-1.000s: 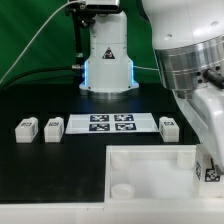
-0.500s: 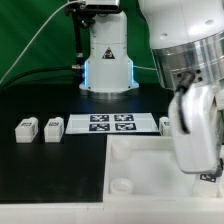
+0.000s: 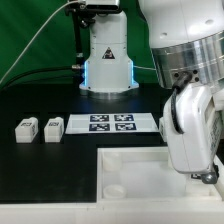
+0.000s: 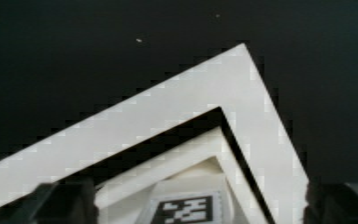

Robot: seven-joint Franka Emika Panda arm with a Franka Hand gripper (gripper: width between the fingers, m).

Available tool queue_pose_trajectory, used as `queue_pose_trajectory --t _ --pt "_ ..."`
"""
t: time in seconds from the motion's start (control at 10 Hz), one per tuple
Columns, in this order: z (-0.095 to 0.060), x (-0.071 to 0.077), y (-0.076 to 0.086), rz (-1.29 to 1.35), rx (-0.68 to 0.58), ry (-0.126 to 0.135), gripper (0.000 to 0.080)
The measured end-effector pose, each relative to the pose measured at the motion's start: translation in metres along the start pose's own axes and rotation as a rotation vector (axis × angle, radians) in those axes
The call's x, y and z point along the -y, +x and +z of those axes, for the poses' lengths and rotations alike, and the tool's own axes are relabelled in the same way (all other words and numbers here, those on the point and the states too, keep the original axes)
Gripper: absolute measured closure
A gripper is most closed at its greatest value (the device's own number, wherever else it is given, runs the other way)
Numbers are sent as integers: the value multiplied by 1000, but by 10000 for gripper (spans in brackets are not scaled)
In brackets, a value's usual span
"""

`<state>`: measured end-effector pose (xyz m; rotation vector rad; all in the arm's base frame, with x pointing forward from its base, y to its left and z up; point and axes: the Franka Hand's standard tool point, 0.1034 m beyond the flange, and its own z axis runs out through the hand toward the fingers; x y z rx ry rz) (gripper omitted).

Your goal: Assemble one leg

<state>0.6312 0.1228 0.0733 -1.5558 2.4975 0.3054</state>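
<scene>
End effector over leg, jaws apart

Leg: small white rectangular block, black-and-white tag marker on its face, lying on the black table at the exterior view's far left. Second leg: alike, just beside it toward the exterior view's right, apart, not touching. Both lie free, well apart from the arm.
</scene>
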Motion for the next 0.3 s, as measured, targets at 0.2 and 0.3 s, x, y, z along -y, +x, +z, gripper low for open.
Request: queue_pose_trajectory --t 0.2,0.3 --pt "-7 -10 -9 -15 9 4 154" --pt "-5 -9 -6 -18 6 3 154"
